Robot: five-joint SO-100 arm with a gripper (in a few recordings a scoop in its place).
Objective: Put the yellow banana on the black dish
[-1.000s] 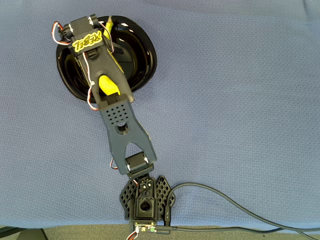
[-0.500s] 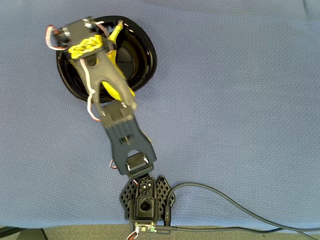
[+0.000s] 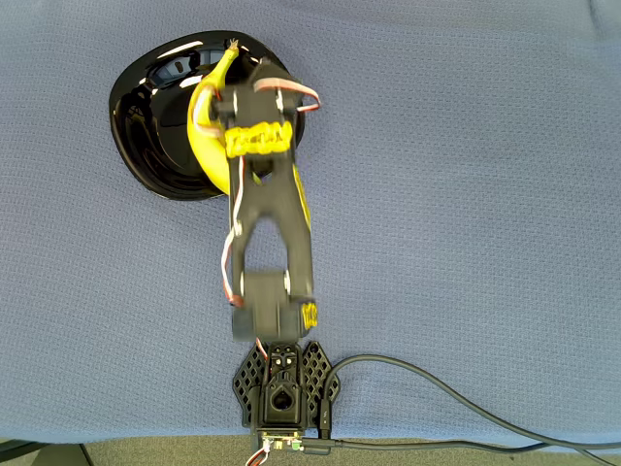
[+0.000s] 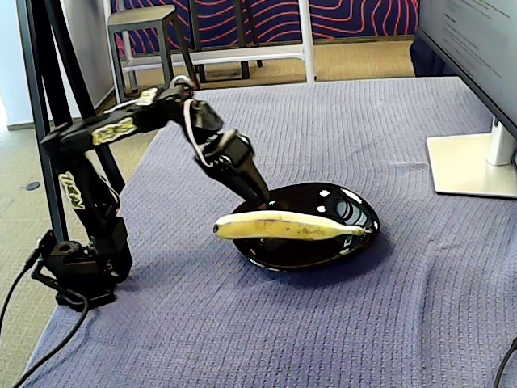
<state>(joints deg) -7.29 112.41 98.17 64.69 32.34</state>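
yellow banana [image 4: 283, 227] across black dish [image 4: 323, 202], gripper [image 4: 260, 194] behind, monitor stand [image 4: 472, 166] right

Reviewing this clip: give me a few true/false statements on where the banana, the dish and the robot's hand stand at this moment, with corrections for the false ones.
1. The yellow banana lies across the black dish. True.
2. The whole banana sits inside the dish's rim. False: in the fixed view one end sticks out past the rim on the left.
3. The hand is clamped on the banana. False: in the fixed view its tip is behind the banana, and no grip on it shows.
4. The dish rests on a blue cloth. True.
5. The dish lies upside down. False: its hollow faces up and the banana rests on it.
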